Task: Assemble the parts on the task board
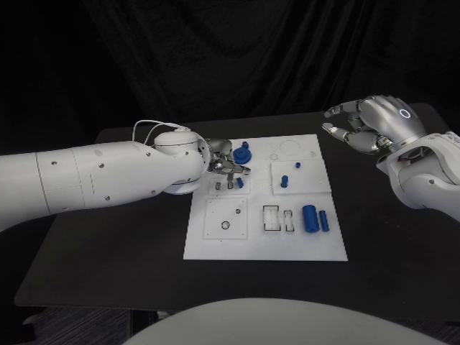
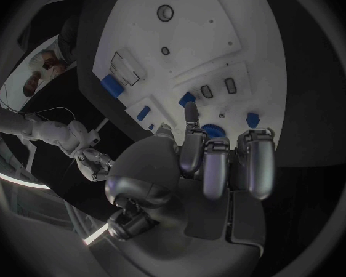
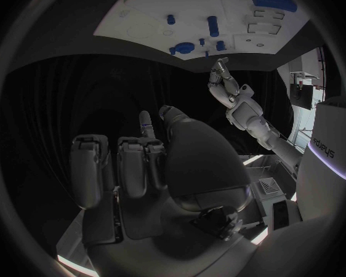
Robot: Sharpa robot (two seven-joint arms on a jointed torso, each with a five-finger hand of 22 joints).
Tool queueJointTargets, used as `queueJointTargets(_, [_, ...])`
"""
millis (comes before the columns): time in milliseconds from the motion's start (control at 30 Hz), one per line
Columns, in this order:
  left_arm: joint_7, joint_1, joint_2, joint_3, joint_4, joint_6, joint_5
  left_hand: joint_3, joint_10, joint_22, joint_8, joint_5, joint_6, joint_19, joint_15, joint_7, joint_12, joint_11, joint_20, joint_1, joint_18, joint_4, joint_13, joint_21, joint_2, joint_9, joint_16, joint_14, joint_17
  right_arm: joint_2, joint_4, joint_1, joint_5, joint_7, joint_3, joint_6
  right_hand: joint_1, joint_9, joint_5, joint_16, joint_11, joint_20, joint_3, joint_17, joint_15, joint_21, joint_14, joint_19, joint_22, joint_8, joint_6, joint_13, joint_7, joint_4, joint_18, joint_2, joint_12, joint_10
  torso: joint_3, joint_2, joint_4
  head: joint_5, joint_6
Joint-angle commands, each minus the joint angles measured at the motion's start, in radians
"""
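Task board [image 1: 267, 248]: white, on black desk [image 1: 116, 244]. Left hand [image 1: 222, 167] lowered over board's far-left blue parts [image 1: 241, 153], grip cannot be told. Right hand [image 1: 370, 123] raised beyond board's right edge, fingers curled, nothing held.

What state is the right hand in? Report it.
Shut, holding nothing: the right hand hovers off the task board's far right corner, fingers curled in.

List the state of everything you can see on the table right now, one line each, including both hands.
Left hand: over the task board's far left part, fingers curled down by the blue parts, holding nothing that can be seen.
Right hand: raised off the board's far right corner, fingers curled, nothing in it.
Task board: flat on the table.
Large blue cylinder: lying on its side on the board.
Blue round part: lying flat on the board.
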Motion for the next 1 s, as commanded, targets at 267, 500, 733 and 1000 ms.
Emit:
queueJointTargets(267, [0.015,-0.007,0.015,0.001,-0.02,0.012,0.006,0.007,0.134,0.059,-0.008,-0.001,0.005,-0.003,-0.006,0.0,0.234,-0.034,-0.001,0.005,-0.006,-0.002,0.29,-0.006,0.003,0.003,0.003,0.107,0.263,-0.001,0.0,-0.002,-0.004,0.002,0.001,-0.002,0.002,-0.001,0.009,0.001,0.007,0.004,0.007,0.214,0.007,0.001,0.095,0.08,0.246,-0.004,0.011,0.263,0.0,0.002,0.006,0.002,0.003,0.105,-0.0019,0.009,-0.0024,0.002,0.0])
queueJointTargets(500, [0.021,-0.013,0.02,0.001,-0.026,0.015,0.006,0.012,0.134,0.061,-0.01,-0.002,0.01,-0.001,-0.006,-0.001,0.234,-0.034,-0.001,0.011,-0.006,-0.004,0.29,-0.006,0.006,0.006,0.003,0.107,0.263,-0.002,0.001,-0.002,-0.004,0.003,0.001,0.0,0.002,-0.001,0.01,0.001,0.007,0.004,0.007,0.214,0.007,0.001,0.095,0.081,0.246,-0.004,0.012,0.263,0.0,0.002,0.006,0.001,0.003,0.105,-0.0038,0.017,-0.0057,0.005,0.0])
queueJointTargets(733, [0.023,-0.016,0.023,0.001,-0.03,0.024,0.006,0.023,0.134,0.058,-0.019,0.004,0.013,-0.004,-0.007,-0.002,0.234,-0.035,-0.002,0.027,-0.005,-0.011,0.29,-0.009,0.005,0.013,0.003,0.107,0.263,-0.002,0.001,-0.002,-0.004,0.005,0.001,0.001,-0.002,-0.001,0.01,0.0,0.007,0.004,0.008,0.213,0.008,0.0,0.095,0.08,0.245,-0.005,0.015,0.263,0.001,0.005,0.006,0.001,0.003,0.105,-0.0047,0.018,-0.0069,0.009,0.0])
queueJointTargets(1000, [0.028,-0.019,0.028,0.001,-0.036,0.029,0.006,0.038,0.134,0.051,-0.031,0.012,0.013,-0.01,-0.007,-0.002,0.234,-0.035,-0.002,0.045,-0.003,-0.019,0.29,-0.015,0.005,0.019,0.003,0.107,0.263,-0.001,0.001,-0.002,0.023,0.012,0.001,0.002,-0.004,-0.001,0.009,-0.001,0.008,0.005,0.008,0.21,0.008,-0.001,0.094,0.079,0.245,-0.006,0.016,0.263,0.001,0.007,0.006,0.002,0.003,0.105,-0.0038,0.027,-0.0078,0.006,0.0])
